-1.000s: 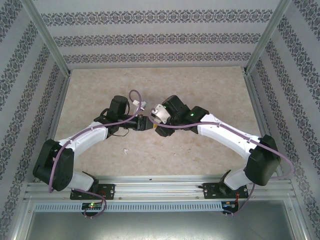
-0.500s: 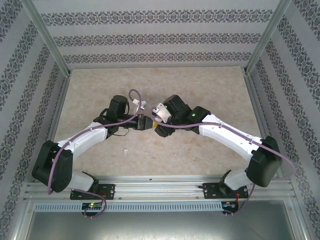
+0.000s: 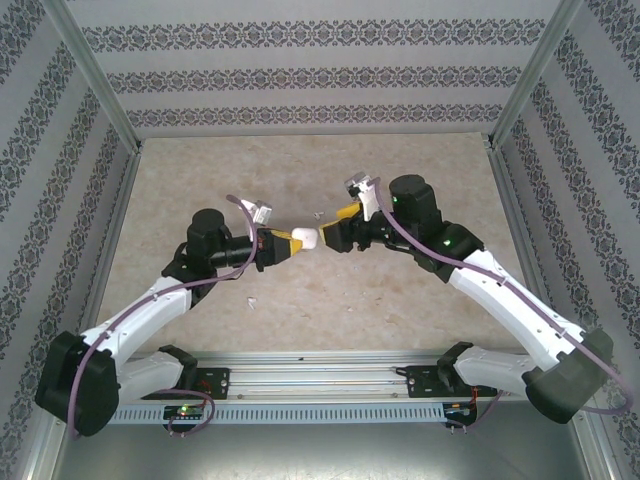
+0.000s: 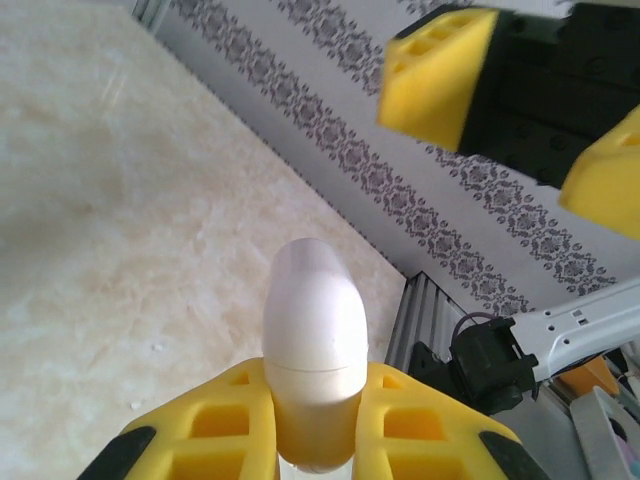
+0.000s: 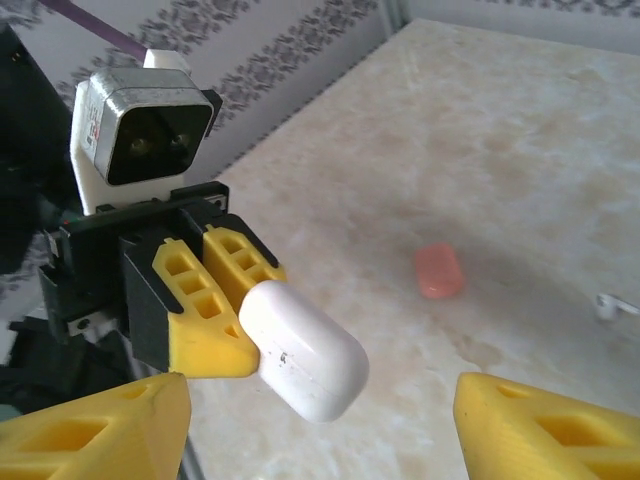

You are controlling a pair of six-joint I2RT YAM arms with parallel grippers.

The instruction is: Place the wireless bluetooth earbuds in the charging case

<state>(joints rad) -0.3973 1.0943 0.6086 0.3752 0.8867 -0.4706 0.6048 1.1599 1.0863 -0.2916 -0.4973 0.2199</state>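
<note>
Both arms have swung apart and lifted vs 1 s ago. Left gripper (image 3: 288,244) is pinching the white charging case (image 5: 305,350) by one end, in the air between the arms. Right gripper (image 3: 334,230) is spread wide, facing it. Case is glossy hard plastic, a rounded capsule w/ lid seam; prob. light and slippery, so grip the broad sides. Tiny white earbud (image 5: 608,305) lies on the marbled tabletop (image 5: 480,120).

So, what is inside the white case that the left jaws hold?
The white case is shut, gripped by the left jaws; only its shell and lid seam show. Whatever lies inside is covered.
</note>
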